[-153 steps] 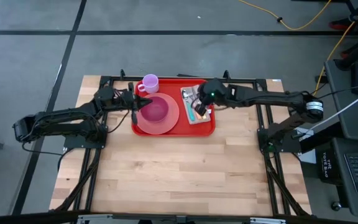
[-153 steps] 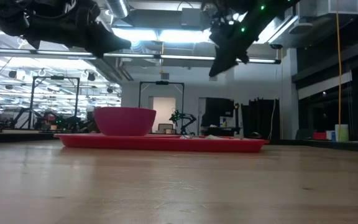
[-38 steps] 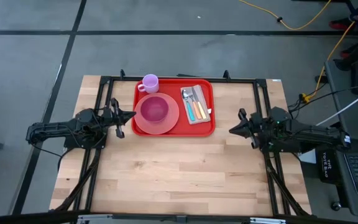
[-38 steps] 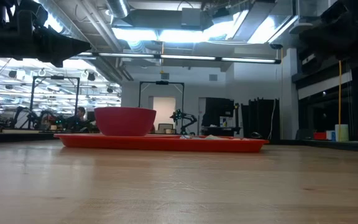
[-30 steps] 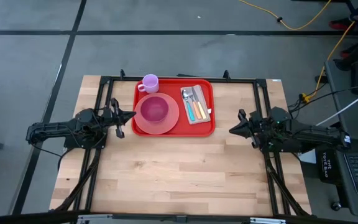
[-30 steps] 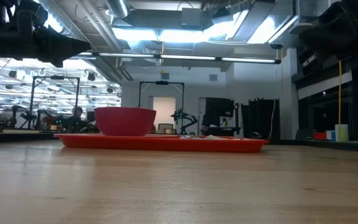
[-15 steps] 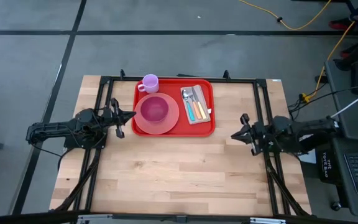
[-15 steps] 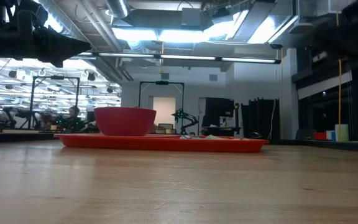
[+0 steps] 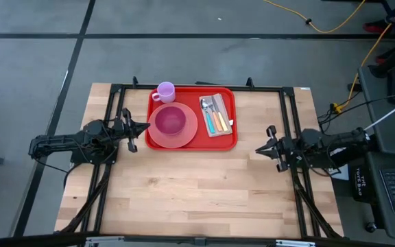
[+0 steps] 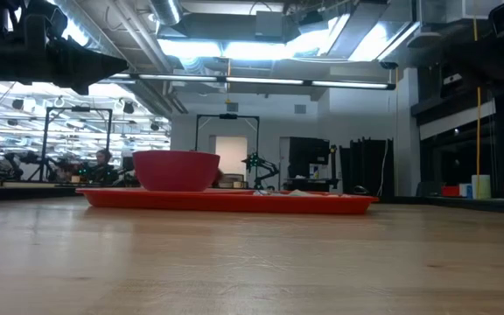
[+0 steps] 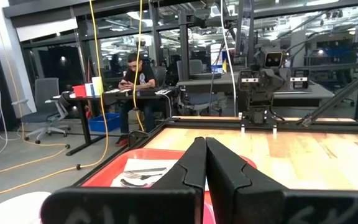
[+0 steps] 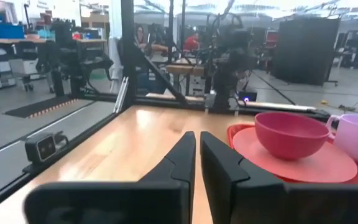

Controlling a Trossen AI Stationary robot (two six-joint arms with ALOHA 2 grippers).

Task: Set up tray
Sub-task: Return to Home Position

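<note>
Right gripper (image 9: 258,149) back, clear of tray (image 9: 228,141)

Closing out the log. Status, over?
Both shut, empty: left gripper, right gripper, parked clear of tray. On it: plate, bowl, cup, cutlery on napkin. Nothing obstructing.

Tray (image 11: 107,174) — largely hidden behind the left gripper (image 11: 205,142), left wrist view
</note>
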